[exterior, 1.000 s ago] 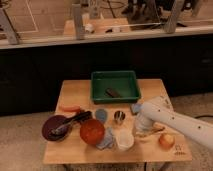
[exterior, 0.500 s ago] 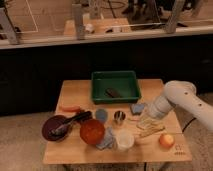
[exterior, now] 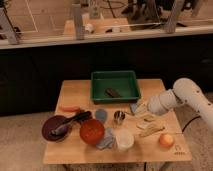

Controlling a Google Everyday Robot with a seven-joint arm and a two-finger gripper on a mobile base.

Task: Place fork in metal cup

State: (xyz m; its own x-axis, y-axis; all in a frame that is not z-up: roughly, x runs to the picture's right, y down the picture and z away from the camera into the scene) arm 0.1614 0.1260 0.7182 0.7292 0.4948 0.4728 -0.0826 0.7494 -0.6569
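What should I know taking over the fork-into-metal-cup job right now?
Gripper: shut, just right of the metal cup in the view, near the green tray's front right corner.
Fork: cannot tell whether the gripper holds it or it lies among the pale utensils right of the cup.
Done: fork not seen in the cup.
Left: confirm the grip, bring the fork over the metal cup, release it inside.

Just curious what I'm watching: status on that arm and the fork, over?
Gripper shut, just right of metal cup. Fork: cannot tell if held. White cup close beside metal cup, path otherwise open.
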